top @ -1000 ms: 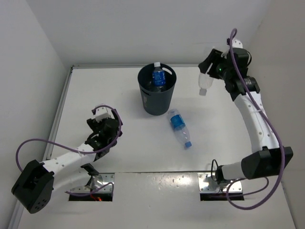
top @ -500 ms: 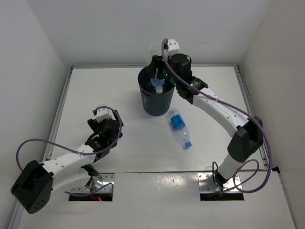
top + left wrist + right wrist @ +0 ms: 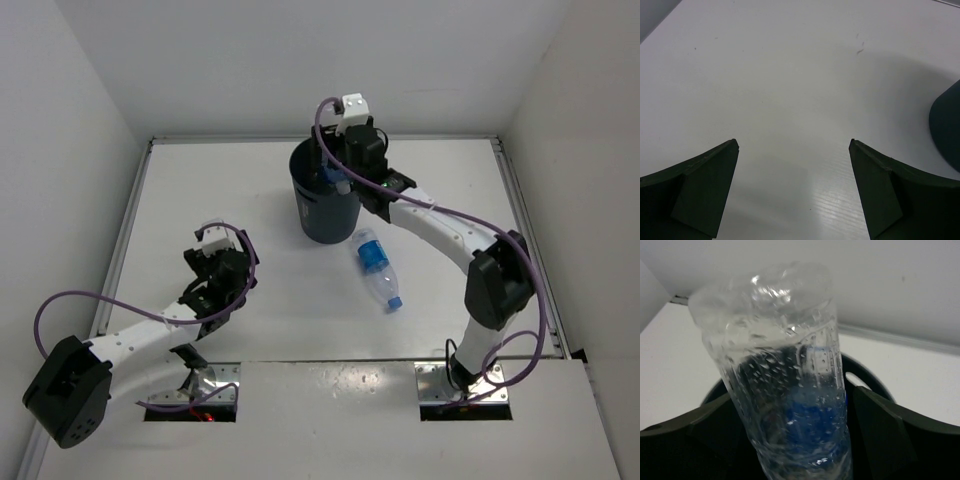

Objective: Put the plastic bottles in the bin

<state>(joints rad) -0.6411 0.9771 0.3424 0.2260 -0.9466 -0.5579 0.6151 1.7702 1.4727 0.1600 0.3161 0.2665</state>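
The bin (image 3: 325, 215), dark and round, stands at the back middle of the table. My right gripper (image 3: 337, 160) hangs over its mouth. In the right wrist view a clear bottle (image 3: 785, 365) without a label stands between the spread fingers (image 3: 880, 435), with a narrow gap showing on its right side and the bin rim (image 3: 867, 377) behind it. Blue shows inside the bin (image 3: 328, 180). Another bottle with a blue label (image 3: 377, 268) lies on the table just right of the bin. My left gripper (image 3: 215, 262) is open over bare table (image 3: 793, 142), far left of the bin (image 3: 947, 130).
White walls close off the table at the back and on both sides. A metal rail (image 3: 128, 235) runs along the left edge. Purple cables loop from both arms.
My right arm has swung from the back right corner to above the bin, carrying the clear bottle, and its jaws have spread apart. The left arm has not moved.
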